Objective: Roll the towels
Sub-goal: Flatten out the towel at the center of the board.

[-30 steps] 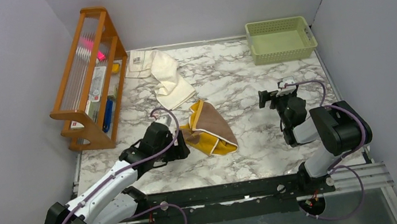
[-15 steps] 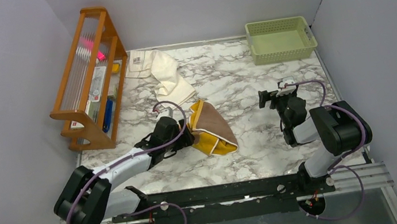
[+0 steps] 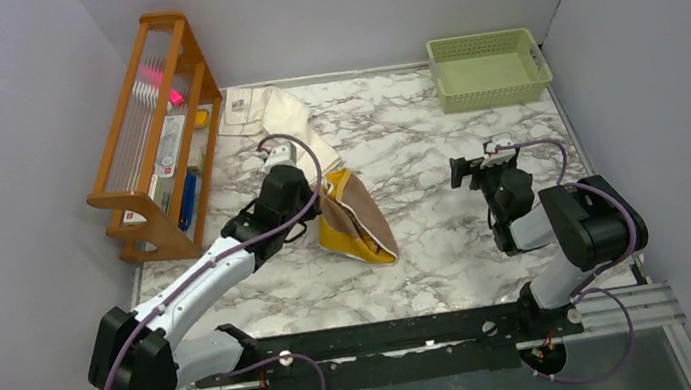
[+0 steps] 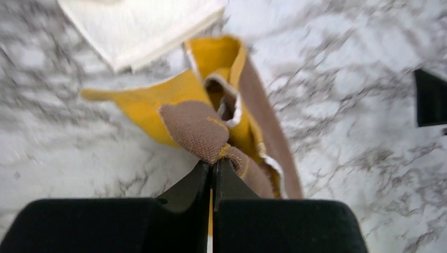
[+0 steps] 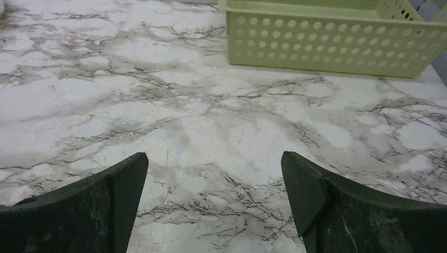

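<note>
Covering the whole work area: marble-patterned bench [image 3: 449,242], white with grey veining, walled on three sides by plain grey panels.

Wooden rack [image 3: 151,130]: slanted frame standing at the bench's left edge, holding small items, among them something pink and something blue; what they are cannot be told.

Basket [image 3: 494,93]: pale green perforated plastic, rectangular, at the far right corner, upright.

Cream towel [image 3: 287,122]: lying loosely crumpled at the far left of the bench, just beside the rack; a small printed label patch shows at its far-left end. Its near end reaches toward the brown towel, with a strip of bare marble between the two in the left wrist view.

Brown towel [image 3: 356,216]: near the bench's middle, left of centre, bunched and partly folded over so that both the brown face and the mustard-yellow reverse show, with pale edging.

Left hand [image 4: 213,167]: fingers pinched together on a fold of the brown towel at its left side.

Right hand [image 5: 213,163]: fingers spread wide, holding nothing, over bare marble at the right of the bench, pointed toward the basket and well apart from both towels.
</note>
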